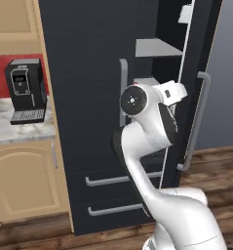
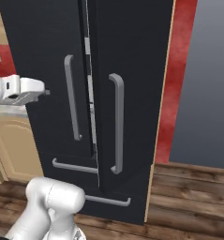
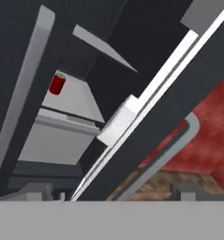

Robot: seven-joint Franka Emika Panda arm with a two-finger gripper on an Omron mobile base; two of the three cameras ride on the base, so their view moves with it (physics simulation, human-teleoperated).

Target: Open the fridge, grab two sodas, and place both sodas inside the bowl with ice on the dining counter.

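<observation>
Left base view: fridge [image 1: 88,97], right door [image 1: 198,83] swung partly out, grey shelves [image 1: 154,48] visible through the gap. Arm [image 1: 152,146] rises from lower right, wrist end at the gap beside the left door handle [image 1: 123,90]. Right door handle [image 1: 198,117] just right of the wrist. Two drawer handles below. Coffee machine [image 1: 25,90] on the marble counter [image 1: 20,129] to the left, wood cabinet under it.

Right base view: both long handles on the fridge [image 2: 132,47] visible, right door ajar with a narrow slit and white inner edge showing between the doors. White hand [image 2: 19,90] at far left, level with the left handle [image 2: 72,96], apart from it. Red wall strip and grey wall to the right, wood floor below.

Hand view: tilted. Looks into the opening; red can [image 3: 57,84] stands on a grey shelf [image 3: 71,98] inside, well back from the gripper [image 3: 111,194]. Door edge runs diagonally across, its handle [image 3: 176,136] at right. Finger tips [image 3: 36,190] sit far apart, jaws wide, nothing between them.
</observation>
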